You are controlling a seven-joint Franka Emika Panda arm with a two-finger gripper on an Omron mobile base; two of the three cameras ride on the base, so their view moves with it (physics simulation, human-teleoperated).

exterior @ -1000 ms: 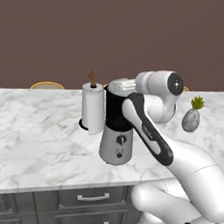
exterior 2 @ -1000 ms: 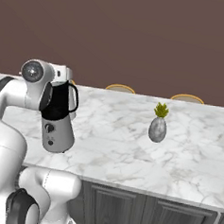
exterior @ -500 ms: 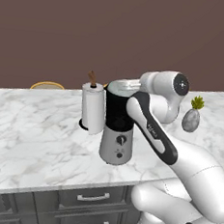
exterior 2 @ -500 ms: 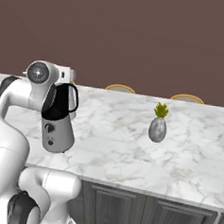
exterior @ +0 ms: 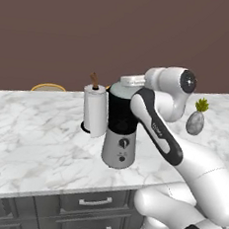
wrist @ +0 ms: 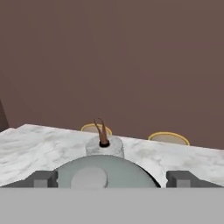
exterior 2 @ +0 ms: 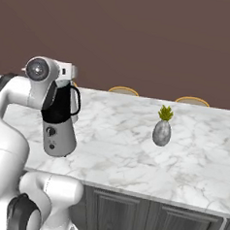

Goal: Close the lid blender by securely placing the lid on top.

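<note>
The blender [exterior: 119, 132] stands on the marble counter, a black jar on a silver-grey base with a black knob; the right base view shows the blender [exterior 2: 59, 120] with its loop handle toward the right. The pale grey domed lid [exterior: 120, 88] rests on the jar's rim. My gripper [exterior: 127, 82] hovers level just above and behind the lid, open. In the hand view the lid [wrist: 105, 171] lies low between my widely spread fingertips [wrist: 43, 178], which do not touch it.
A white paper towel roll [exterior: 95, 110] on a dark holder stands close to the blender's left. A grey vase with a green plant [exterior 2: 161, 130] sits further right on the counter [exterior: 29, 143]. Yellow-rimmed chair backs [wrist: 168, 138] show beyond the far edge.
My hand and wrist have drawn back from the blender, to the right in the left base view and slightly up. The lid stays on the jar.
</note>
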